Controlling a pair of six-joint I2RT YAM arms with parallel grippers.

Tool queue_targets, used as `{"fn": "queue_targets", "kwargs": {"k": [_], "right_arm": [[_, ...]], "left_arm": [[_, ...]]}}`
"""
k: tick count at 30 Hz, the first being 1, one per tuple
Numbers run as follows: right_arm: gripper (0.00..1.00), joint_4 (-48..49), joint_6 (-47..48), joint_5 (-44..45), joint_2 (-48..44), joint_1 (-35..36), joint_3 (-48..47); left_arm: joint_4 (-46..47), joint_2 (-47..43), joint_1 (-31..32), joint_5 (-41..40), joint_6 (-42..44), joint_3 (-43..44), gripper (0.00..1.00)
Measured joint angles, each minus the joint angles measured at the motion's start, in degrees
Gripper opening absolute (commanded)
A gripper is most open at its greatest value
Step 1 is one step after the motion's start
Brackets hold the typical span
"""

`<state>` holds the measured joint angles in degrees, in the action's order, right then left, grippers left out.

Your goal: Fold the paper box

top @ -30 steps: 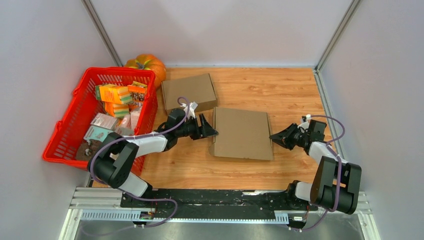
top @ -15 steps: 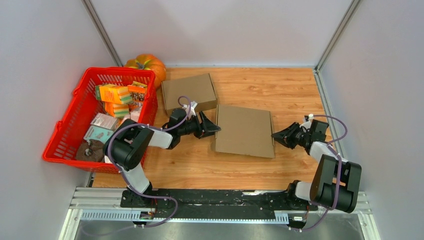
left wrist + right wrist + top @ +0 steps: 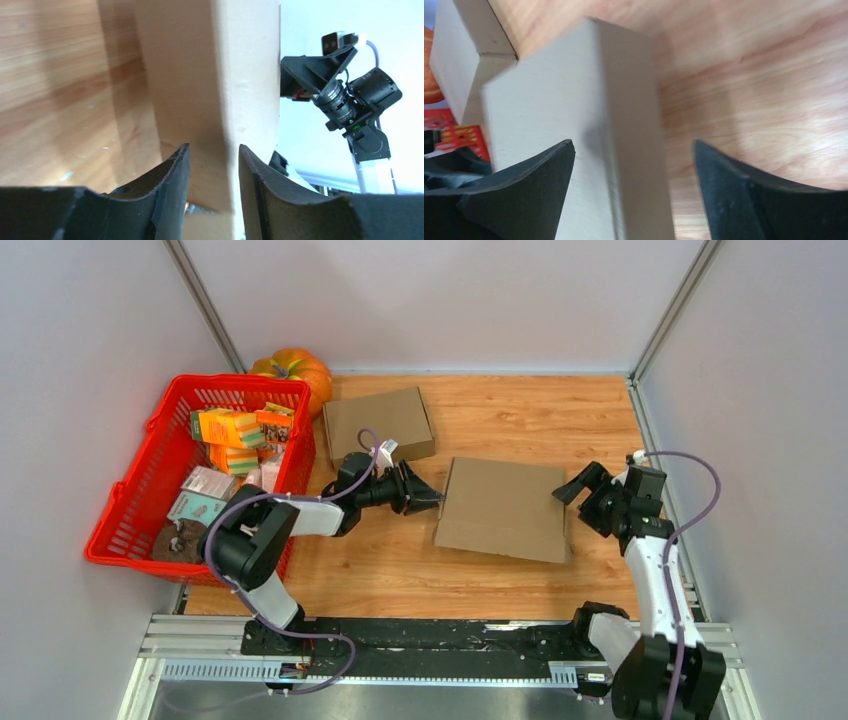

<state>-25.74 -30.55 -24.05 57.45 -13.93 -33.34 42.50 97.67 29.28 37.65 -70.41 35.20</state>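
Paper box: the paper box (image 3: 505, 512) sits as a formed box on the middle of the table, between the two arms, its side panels already raised.
Right gripper: the right gripper (image 3: 576, 485) hangs at the box's right edge with its jaws spread wide; in its wrist view the cardboard shows between the fingers (image 3: 524, 192) without touching either.
Left gripper: the left gripper (image 3: 428, 498) is closing at the box's left edge; the wrist view shows cardboard between both fingers.
Risk, slide: with neither side pinched, a push from the right could skate the box across the smooth wood instead of folding it.
Risk, crease: if the left gripper closes on a thin margin, a hard lift or twist may bend or tear the cardboard, or let it slip out.
Risk, bump: a drift to the left and back would run into the second box (image 3: 378, 424) lying just beyond.
Table: the table (image 3: 520, 420) is pale wood plank, glossy.
Far left: a red basket (image 3: 240, 382) of small cartons, with a pumpkin (image 3: 297, 368) behind it in the corner.
Room: plain white walls (image 3: 430, 300) close in three sides.
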Motion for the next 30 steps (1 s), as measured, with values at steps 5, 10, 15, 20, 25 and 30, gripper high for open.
{"fn": "queue_targets", "kwargs": {"k": [5,10,15,20,25,30], "right_arm": [[1.0,-6.95,3.61,12.9,-9.25,8.57,-8.79],[1.0,-9.81,8.76,25.27,-12.76,25.16,-15.76],[1.0,-12.24,8.55,28.76,-10.27,21.84,-18.27],[0.78,-6.54,6.4,15.67,-5.62,0.9,-8.02],[0.68,-3.17,5.38,4.74,1.38,-6.34,-0.68],[0.42,3.67,4.72,-3.08,7.04,-7.82,1.51]], "left_arm": [[-7.82,-7.39,-0.59,2.6,1.9,2.86,0.27],[-18.14,-11.32,-2.64,5.77,5.9,5.95,0.42],[-34.25,-15.89,-2.99,4.81,15.8,8.76,0.68],[-39.87,-18.14,-1.51,3.43,21.97,11.5,0.72],[-42.51,-12.96,2.99,-0.04,25.77,17.09,0.73],[-40.59,-6.75,4.37,-2.01,26.05,18.6,0.72]]}}
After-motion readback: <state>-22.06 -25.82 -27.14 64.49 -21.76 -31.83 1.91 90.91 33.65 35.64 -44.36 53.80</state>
